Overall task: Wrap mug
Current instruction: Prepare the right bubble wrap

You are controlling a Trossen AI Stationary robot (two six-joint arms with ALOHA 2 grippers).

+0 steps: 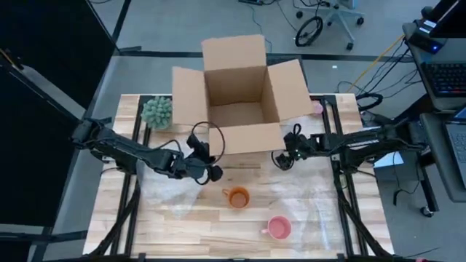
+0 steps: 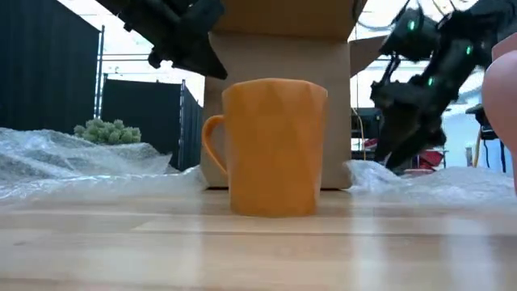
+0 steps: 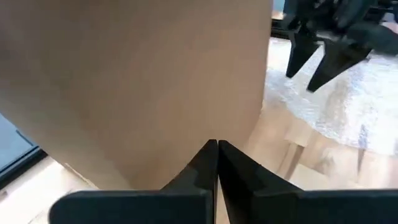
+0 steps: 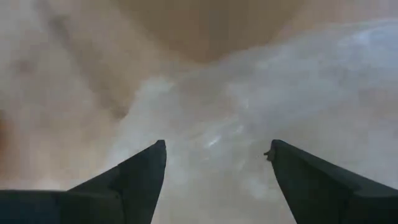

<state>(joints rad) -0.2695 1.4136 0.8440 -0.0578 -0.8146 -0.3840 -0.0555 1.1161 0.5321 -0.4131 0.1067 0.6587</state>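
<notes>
An orange mug [image 1: 237,196] stands upright on the wooden table, its handle toward the left [image 2: 275,145]. A pink mug [image 1: 279,228] stands nearer the front edge, to the right. Clear bubble wrap lies spread on the table, one sheet on the left [image 1: 164,191] and one on the right [image 1: 314,205]. My left gripper [image 1: 212,172] is shut just in front of the cardboard box's front flap [image 3: 143,81], with nothing between its fingers [image 3: 216,151]. My right gripper [image 1: 280,161] is open, pointing down over the left edge of the right sheet [image 4: 214,149].
An open cardboard box [image 1: 240,98] with its flaps spread stands at the table's far middle. A green spiky plant [image 1: 156,110] sits at the far left beside it. Bare wood shows along the front edge [image 1: 218,244].
</notes>
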